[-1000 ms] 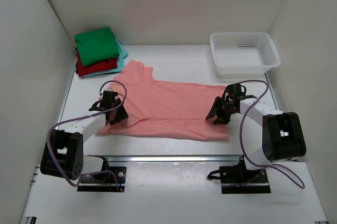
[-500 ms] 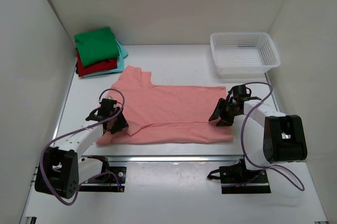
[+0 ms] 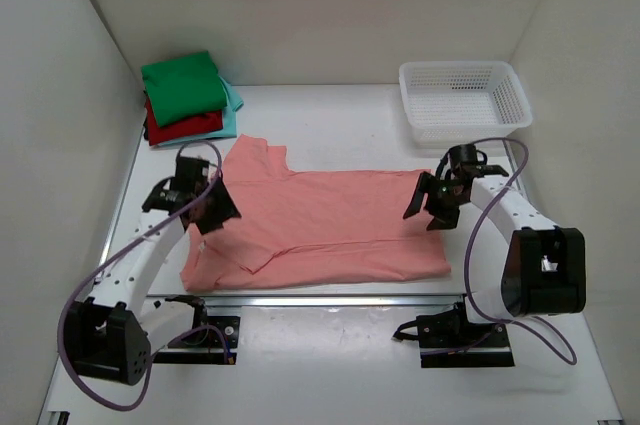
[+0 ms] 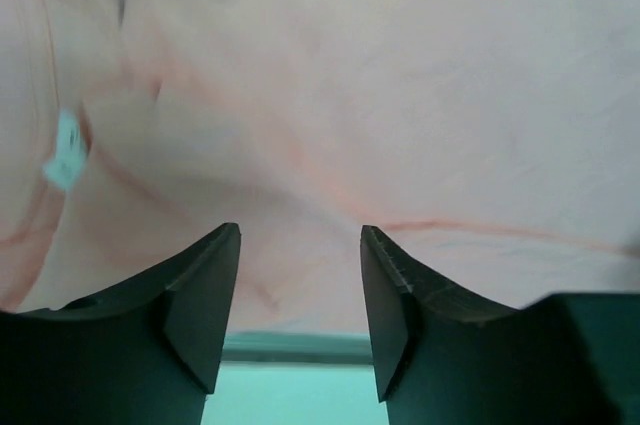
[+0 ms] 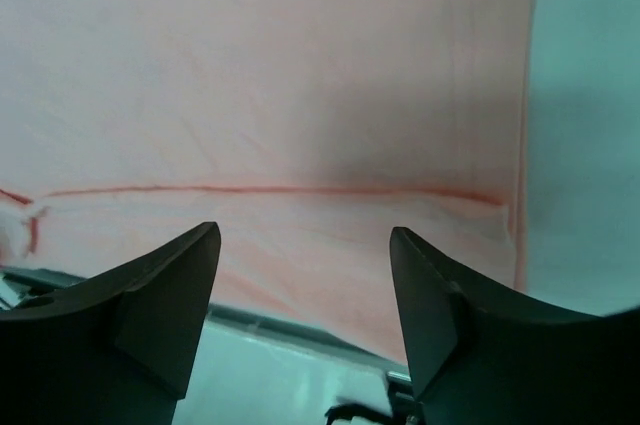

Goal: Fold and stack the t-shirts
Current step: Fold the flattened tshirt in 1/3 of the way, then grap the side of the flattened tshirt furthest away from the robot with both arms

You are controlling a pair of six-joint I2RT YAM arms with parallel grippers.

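Note:
The salmon-pink t-shirt [image 3: 320, 220] lies flat across the table's middle, its near edge folded over. It fills the left wrist view [image 4: 380, 95] and the right wrist view [image 5: 280, 85]. My left gripper [image 3: 215, 213] is open and empty above the shirt's left end. My right gripper [image 3: 428, 210] is open and empty above the shirt's right edge. A stack of folded shirts sits at the back left: green [image 3: 182, 87] on top, red [image 3: 185, 127] under it, light teal [image 3: 232, 110] at the bottom.
A white plastic mesh basket [image 3: 462, 100] stands at the back right. White walls close in the table on the left, back and right. A metal rail [image 3: 330, 298] runs along the near edge by the arm bases.
Both grippers have let go of the shirt and risen away from it. The shirt's near edge has come to rest nearer the front, with the lower part folded over.

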